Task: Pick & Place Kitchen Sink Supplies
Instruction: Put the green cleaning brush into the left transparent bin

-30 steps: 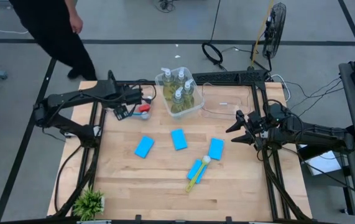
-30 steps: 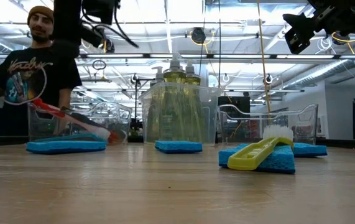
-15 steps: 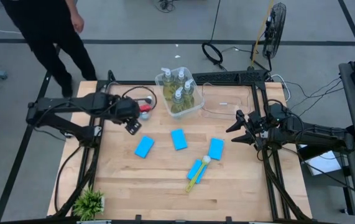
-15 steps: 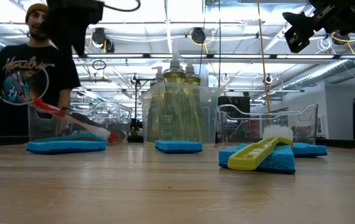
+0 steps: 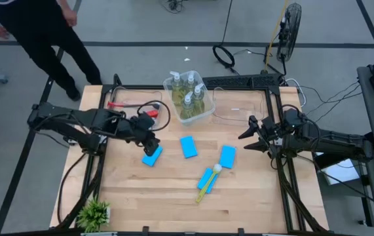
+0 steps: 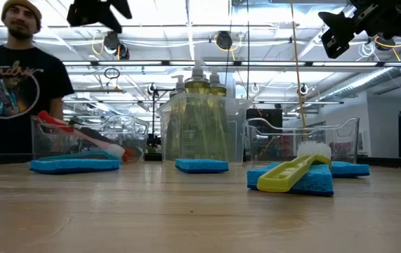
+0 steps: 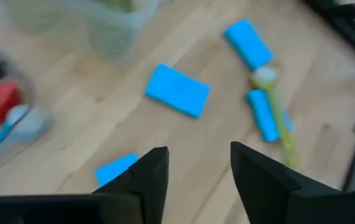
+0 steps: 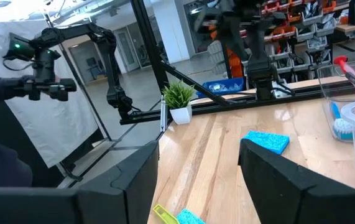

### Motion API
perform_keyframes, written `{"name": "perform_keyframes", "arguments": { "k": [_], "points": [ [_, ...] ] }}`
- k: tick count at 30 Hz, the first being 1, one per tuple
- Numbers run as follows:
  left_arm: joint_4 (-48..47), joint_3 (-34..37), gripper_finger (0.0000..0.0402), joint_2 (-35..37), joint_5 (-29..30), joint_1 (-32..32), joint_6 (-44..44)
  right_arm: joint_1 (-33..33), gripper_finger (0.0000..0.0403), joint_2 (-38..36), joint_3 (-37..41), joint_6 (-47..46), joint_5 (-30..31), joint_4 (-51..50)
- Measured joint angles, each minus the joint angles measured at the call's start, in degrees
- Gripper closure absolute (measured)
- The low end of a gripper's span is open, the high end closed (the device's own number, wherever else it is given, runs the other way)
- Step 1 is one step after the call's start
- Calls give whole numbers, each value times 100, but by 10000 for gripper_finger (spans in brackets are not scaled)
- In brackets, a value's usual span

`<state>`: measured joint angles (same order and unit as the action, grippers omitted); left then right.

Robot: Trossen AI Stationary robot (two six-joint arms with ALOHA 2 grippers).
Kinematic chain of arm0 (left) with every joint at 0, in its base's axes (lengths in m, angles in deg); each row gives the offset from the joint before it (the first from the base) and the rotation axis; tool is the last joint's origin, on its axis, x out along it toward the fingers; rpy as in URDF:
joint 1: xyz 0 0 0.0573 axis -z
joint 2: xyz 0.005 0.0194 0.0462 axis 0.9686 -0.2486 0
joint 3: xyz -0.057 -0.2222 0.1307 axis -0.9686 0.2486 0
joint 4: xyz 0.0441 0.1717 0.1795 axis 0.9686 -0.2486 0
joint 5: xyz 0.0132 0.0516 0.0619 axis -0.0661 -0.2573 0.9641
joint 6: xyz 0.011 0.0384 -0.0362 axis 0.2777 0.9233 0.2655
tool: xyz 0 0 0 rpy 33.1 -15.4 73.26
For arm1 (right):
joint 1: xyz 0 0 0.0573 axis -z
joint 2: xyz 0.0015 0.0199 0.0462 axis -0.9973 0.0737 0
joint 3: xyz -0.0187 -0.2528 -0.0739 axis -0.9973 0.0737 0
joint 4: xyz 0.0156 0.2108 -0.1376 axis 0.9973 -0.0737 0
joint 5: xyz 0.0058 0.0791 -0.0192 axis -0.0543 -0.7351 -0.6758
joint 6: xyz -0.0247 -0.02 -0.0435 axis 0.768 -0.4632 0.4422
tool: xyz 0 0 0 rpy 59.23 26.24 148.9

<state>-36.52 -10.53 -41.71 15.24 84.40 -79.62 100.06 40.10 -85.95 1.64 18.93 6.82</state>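
Observation:
Four blue sponges lie flat on the table: the left sponge [image 5: 151, 156] [image 7: 118, 168], the middle one [image 5: 188, 146] [image 7: 177, 90], the right one [image 5: 227, 156], and one [image 5: 205, 178] under the yellow-green brush [image 5: 207, 182] [image 6: 291, 172]. Soap bottles [image 5: 188, 92] stand in a clear bin [image 6: 201, 130]. A red brush [image 6: 81, 133] leans in the far-left bin [image 5: 134, 111]. My left gripper [image 5: 149, 141] [image 7: 199, 174] hovers partly open high above the left sponge. My right gripper [image 5: 252, 129] [image 8: 199, 180] waits open, raised, at the table's right side. No black brush shows.
An empty clear bin [image 5: 236, 108] sits at the far right beside the bottle bin. A small potted plant [image 5: 95, 213] stands at the near-left corner. A person [image 5: 42, 33] stands beyond the far-left corner. Bare wood lies along the near edge.
My left gripper has drawn away from the far-left bin, swinging toward the near edge and slightly right until it hangs over the left sponge. The person behind the table has stepped farther left. The sponges, brushes and right arm have stayed put.

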Motion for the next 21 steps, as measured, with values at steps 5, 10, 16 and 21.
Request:
{"name": "perform_keyframes", "arguments": {
  "k": [5,10,16,21],
  "points": [
    [237,0,263,0,207,215,193,0,193,15,0,-143,4,-2],
    [234,0,288,0,367,319,295,-2,193,81,0,45,-7,-15],
    [137,2,304,0,680,442,244,-68,193,181,0,209,-40,-55],
    [243,153,297,132,1023,614,93,-327,193,300,0,216,-42,-56]
  ]
}}
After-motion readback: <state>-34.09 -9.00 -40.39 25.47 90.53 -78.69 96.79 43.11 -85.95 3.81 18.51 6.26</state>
